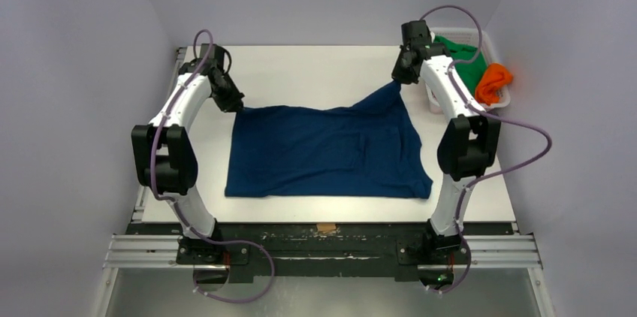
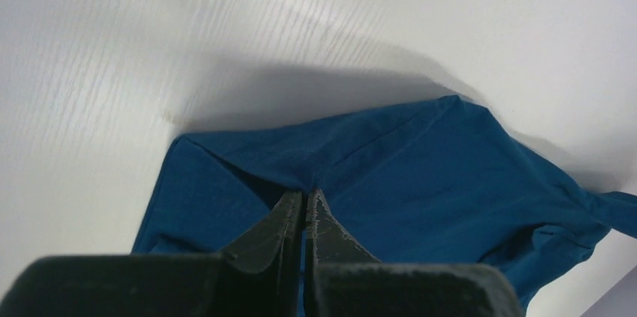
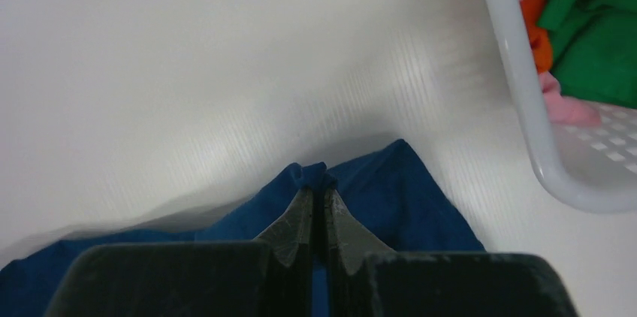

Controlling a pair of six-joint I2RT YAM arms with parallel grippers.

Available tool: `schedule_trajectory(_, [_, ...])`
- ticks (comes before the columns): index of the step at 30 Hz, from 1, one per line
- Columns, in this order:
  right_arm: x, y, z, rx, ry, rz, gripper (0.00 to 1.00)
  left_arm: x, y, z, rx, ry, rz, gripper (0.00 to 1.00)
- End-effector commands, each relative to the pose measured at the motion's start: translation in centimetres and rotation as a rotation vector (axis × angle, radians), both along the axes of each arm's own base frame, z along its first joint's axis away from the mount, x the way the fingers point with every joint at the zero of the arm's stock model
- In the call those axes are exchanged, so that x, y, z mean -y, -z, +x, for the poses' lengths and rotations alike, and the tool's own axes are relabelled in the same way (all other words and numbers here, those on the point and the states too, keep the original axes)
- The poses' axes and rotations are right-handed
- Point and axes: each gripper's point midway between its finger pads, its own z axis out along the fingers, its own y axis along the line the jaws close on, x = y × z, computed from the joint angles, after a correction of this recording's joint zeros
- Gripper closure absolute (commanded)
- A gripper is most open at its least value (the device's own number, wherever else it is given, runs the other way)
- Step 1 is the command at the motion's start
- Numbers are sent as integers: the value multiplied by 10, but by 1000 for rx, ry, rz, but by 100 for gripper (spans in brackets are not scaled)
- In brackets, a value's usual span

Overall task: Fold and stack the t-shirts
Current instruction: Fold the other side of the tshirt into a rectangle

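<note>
My left end effector (image 2: 305, 208) and right end effector (image 3: 316, 203), both clamped shut, each pinch a far corner of the blue shirt (image 1: 330, 152) spread mid counter (image 1: 300, 69). It looks like the first fold; next I should carry both corners evenly toward the near edge.

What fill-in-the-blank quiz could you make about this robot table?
The left gripper and right gripper are each shut on the dark ____ t-shirt.
The white basket stands beside the ____ arm.
In it, a green t-shirt lies beside an ____ t-shirt.
Missing words: blue; right; orange.
</note>
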Motion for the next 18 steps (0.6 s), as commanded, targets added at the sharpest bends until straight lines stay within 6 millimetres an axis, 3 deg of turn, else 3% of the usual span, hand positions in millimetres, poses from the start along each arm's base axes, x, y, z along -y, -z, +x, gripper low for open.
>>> schedule_trajectory(1, [9, -27, -55, -69, -2, -29, 100, 3, -18, -14, 63, -1, -5, 100])
schedule_trajectory(10, [30, -41, -138, -200, 18, -88, 100, -7, -23, -62, 76, -43, 29, 100])
schedule_trajectory(18, [39, -30, -194, -318, 19, -105, 100, -11, 4, -108, 26, -73, 37, 100])
